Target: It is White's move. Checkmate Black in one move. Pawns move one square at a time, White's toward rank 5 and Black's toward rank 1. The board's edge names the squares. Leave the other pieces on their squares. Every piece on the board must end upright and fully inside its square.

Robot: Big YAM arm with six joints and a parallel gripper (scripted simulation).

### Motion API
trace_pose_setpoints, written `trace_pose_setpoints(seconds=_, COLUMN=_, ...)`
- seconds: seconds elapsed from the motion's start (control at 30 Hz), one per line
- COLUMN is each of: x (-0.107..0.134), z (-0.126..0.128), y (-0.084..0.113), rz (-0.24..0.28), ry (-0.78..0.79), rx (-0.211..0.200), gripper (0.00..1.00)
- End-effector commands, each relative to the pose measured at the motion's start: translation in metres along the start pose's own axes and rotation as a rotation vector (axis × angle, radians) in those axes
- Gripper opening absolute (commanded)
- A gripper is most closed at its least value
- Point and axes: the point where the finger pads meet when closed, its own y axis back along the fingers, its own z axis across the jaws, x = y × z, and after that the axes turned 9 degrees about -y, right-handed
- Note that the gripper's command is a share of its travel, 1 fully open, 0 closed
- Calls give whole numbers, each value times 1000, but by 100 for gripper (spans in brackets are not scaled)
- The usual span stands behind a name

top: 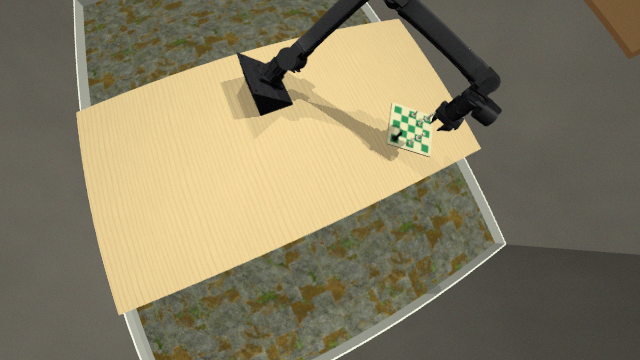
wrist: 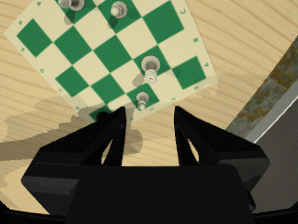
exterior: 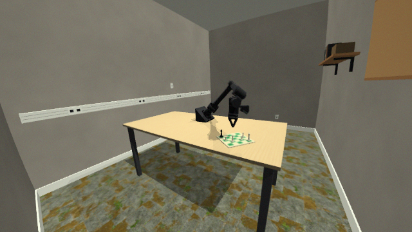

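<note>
A grey-walled room with a mottled stone-and-moss floor (exterior: 180, 193) holds a pale wooden table (exterior: 167, 129) on dark legs. A white outlet strip (exterior: 96, 106) runs along the left wall, and a small wooden shelf (exterior: 339, 56) hangs on the right wall.

The black arm (top: 440, 40) rises from its wedge-shaped base (top: 262, 92) near the far edge of the table, arches over the wood and comes down by the green-and-cream chessboard (top: 419, 145), which lies near the table's right end.

On the board stand several pale pieces and one black piece (top: 396, 134) — the black one at a corner on the side facing the base. In the wrist view two pale pieces stand one behind the other near the board's closest edge: a taller one (wrist: 152, 67) and a smaller one (wrist: 141, 99) just in front of it. Two more pale pieces (wrist: 73, 2) (wrist: 119, 10) stand further up the board.

The gripper (wrist: 148, 129) hangs above the table just off the board's edge, pointing down. Its fingers are drawn partway together — a narrow gap between them, nothing in it. The smaller pale piece sits just beyond the fingertips, apart from them.
</note>
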Motion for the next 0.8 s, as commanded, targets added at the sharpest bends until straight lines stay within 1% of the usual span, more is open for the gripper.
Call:
trace_pose_setpoints(seconds=0.0, x=-6, z=-8, y=9, rz=-6, ry=1, rx=25, gripper=40)
trace_pose_setpoints(seconds=0.6, x=-6, z=-8, y=9, rz=-6, ry=1, rx=25, gripper=40)
trace_pose_setpoints(seconds=0.77, x=-6, z=-7, y=4, rz=-5, ry=2, rx=20, gripper=40)
